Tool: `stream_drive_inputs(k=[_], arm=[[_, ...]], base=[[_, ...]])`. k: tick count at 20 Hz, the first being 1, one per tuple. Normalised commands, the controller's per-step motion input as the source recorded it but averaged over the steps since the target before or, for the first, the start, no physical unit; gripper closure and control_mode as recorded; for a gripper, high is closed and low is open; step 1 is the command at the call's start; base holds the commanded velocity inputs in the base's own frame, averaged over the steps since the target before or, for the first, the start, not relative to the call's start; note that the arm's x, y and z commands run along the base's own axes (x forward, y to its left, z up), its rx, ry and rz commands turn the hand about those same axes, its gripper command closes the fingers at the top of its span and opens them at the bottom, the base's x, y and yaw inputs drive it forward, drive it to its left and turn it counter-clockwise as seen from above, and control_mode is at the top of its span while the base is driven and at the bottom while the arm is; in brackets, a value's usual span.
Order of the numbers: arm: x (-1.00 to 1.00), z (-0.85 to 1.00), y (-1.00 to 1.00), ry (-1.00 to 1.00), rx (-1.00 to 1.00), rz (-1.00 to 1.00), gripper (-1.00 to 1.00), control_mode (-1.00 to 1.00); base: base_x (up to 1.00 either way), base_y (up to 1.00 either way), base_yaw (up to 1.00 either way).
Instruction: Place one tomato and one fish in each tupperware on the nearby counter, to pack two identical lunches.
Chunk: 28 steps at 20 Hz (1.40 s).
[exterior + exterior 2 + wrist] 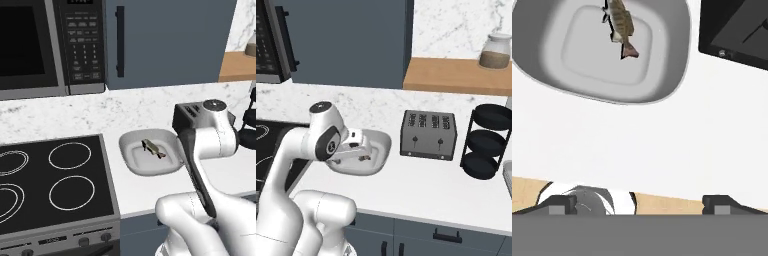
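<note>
- The stovetop [55, 185] is sitting at the far left of the table [135, 187], and nothing of the task is lying on it.
- Just to the right of the stovetop, a grey tray [131, 159] is resting on the table, and a fish [153, 149] is lying inside the tray, on its floor and near the middle.
- In the hand view the fish [623, 25] is running slantwise across the tray floor [587, 55], its tail end pointing toward the camera and its head end being cut off by the top edge.
- No tomato is showing in this tray, so I judge that this lunch is half packed and is waiting for its red ball.
- The tool [639, 202] is hanging over bare table on the near side of the tray, with the tray lying ahead of it and slightly to the left in the hand view; its two tips are standing wide apart and nothing is between them.
- In the right base view the arm's wrist is covering part of the tray [378, 145], so the fish is only partly visible there.
- To the right of the tray, the black toaster [428, 135] is standing near it but not touching it.
- Further right of the toaster, a black tiered rack [486, 142] is standing on the table.
</note>
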Motion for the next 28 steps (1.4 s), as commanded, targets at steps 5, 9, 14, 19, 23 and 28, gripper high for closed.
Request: stream_drive_inputs(k=[5,9,14,19,23,28], arm=[[-0.30,0.02,-0.04,-0.01,0.00,-0.01,-1.00,-1.00],[0.00,0.00,0.00,0.00,0.00,0.00,-1.00,1.00],[0.00,0.00,0.00,0.00,0.00,0.00,-1.00,1.00],[0.00,0.00,0.00,0.00,0.00,0.00,-1.00,1.00],[0.00,0.00,0.00,0.00,0.00,0.00,-1.00,1.00],[0.00,0.00,0.00,0.00,0.00,0.00,-1.00,1.00]], base=[[0.00,0.00,0.00],[-0.30,0.00,0.00],[-1.00,-0.12,-0.10],[-1.00,-0.57,-0.28],[-0.90,-0.93,-0.40],[-0.50,-1.00,-0.36]])
